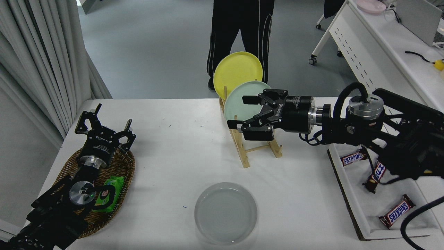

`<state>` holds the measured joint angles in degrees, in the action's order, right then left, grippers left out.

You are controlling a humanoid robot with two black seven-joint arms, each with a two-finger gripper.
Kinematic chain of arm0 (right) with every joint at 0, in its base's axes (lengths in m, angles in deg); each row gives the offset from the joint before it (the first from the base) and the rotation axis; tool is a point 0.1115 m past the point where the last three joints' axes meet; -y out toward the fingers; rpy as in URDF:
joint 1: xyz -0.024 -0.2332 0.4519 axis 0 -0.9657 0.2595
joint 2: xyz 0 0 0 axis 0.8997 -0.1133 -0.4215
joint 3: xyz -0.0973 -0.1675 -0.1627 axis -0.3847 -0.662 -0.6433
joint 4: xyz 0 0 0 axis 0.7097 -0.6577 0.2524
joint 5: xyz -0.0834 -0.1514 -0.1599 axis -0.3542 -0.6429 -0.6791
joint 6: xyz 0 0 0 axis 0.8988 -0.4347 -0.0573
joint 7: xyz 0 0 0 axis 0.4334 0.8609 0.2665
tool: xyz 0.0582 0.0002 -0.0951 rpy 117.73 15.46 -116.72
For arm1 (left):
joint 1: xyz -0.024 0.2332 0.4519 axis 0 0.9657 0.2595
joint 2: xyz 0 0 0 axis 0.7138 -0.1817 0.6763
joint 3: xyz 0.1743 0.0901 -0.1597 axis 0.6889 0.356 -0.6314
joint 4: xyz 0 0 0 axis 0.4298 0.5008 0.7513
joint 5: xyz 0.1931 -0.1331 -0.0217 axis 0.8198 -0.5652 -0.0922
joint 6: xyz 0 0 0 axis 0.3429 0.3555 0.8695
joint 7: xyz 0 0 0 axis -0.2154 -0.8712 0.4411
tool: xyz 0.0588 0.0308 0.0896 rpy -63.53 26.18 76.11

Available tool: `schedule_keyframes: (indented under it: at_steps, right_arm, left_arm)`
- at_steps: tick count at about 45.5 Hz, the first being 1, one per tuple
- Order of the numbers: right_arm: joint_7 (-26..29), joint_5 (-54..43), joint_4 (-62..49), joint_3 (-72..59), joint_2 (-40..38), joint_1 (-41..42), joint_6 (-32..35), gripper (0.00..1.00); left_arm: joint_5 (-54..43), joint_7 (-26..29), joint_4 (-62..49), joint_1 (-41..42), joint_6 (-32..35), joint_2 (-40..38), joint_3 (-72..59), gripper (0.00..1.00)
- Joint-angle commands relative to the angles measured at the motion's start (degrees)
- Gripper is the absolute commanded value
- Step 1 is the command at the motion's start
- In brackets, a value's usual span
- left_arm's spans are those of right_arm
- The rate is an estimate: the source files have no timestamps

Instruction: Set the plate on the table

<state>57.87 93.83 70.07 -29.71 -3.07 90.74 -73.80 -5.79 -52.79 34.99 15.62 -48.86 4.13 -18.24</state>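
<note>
While the plate (225, 212) is lying flat on the table (173, 152) near the front edge, the right gripper (247, 116) is hanging well apart from it, up beside the wooden rack (255, 147) and in front of the mint plate (242, 104) standing there. Its jaws are standing spread, with nothing between them; one finger (255, 100) is sitting high against the mint plate's face as seen from here and the other is sitting lower, over the rack's rails. Whether it is touching the mint plate I cannot tell. The grey plate is lying below and toward the robot from this gripper, a little to the left of it, with bare table between the two. Being round, the plate is offering no long axis; its rim is facing upward all the way round and its base seems to be resting fully on the table. The left gripper (104, 129) is sitting parked over the wicker basket (121, 166) at the lower left, jaws also spread and empty, well to the left of the plate. Judging by how things are lying, the placing is looking done already: the plate is sitting free and level on the table with neither gripper near it. A yellow plate (236, 69) is standing behind the mint one in the rack, a tray (341, 187) of chocolate bars is lying at the right, and a person's legs (239, 34) are showing beyond the far edge
</note>
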Motion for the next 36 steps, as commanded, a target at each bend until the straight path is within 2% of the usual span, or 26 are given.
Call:
schedule_keyframes:
  at_steps: [1, 7, 13, 28, 36]
  right_arm:
    - [-2.47, -1.12, 0.41, -0.27, -5.04, 2.81, 8.88, 1.00]
    - [-5.54, -8.22, 0.32, -0.62, -8.82, 0.88, 11.44, 1.00]
    - [-13.88, -18.43, -0.73, 0.08, -11.63, -3.24, 11.00, 1.00]
    - [-31.55, -26.78, -5.30, 2.01, -11.55, -9.75, 9.77, 1.00]
    - [-34.29, -33.46, -7.41, 10.00, -8.30, -18.97, 9.69, 1.00]
  left_arm:
    - [0.01, -0.03, 0.01, 0.00, 0.02, 0.00, -0.02, 1.00]
    - [0.01, -0.03, 0.01, 0.00, 0.02, 0.00, -0.02, 1.00]
    - [0.01, -0.03, 0.01, 0.00, 0.02, 0.00, -0.02, 1.00]
    - [0.01, -0.03, 0.01, 0.00, 0.02, 0.00, 0.07, 1.00]
    - [0.01, -0.03, 0.01, 0.00, 0.02, 0.00, -0.02, 1.00]
